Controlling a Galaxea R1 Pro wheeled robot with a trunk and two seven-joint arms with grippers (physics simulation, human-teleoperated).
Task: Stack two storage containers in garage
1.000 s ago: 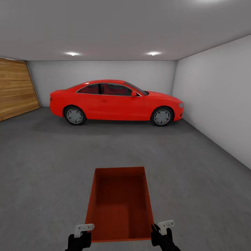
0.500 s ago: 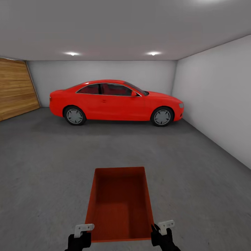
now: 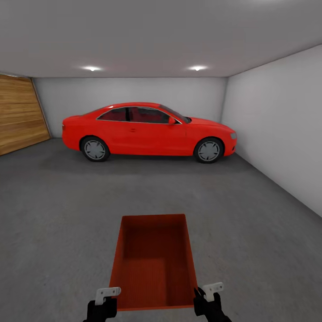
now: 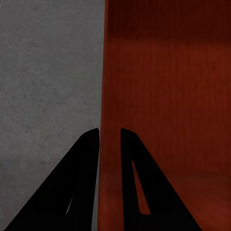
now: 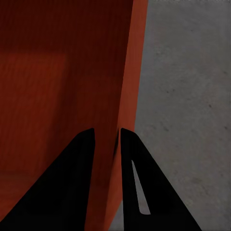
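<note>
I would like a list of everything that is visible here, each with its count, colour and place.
container: 1, orange-red, lidless and empty, in front of the robot, held by its two side walls
car: 1, red, at the far wall, side-on
door: 1, wooden planks, on the left
floor: dark grey concrete, across the room
walls: pale grey, at the back and on the right
ceiling lights: 2, white, in the ceiling above the car
left gripper: 1, black fingers, shut on the container's left wall
right gripper: 1, black fingers, shut on the container's right wall
</note>
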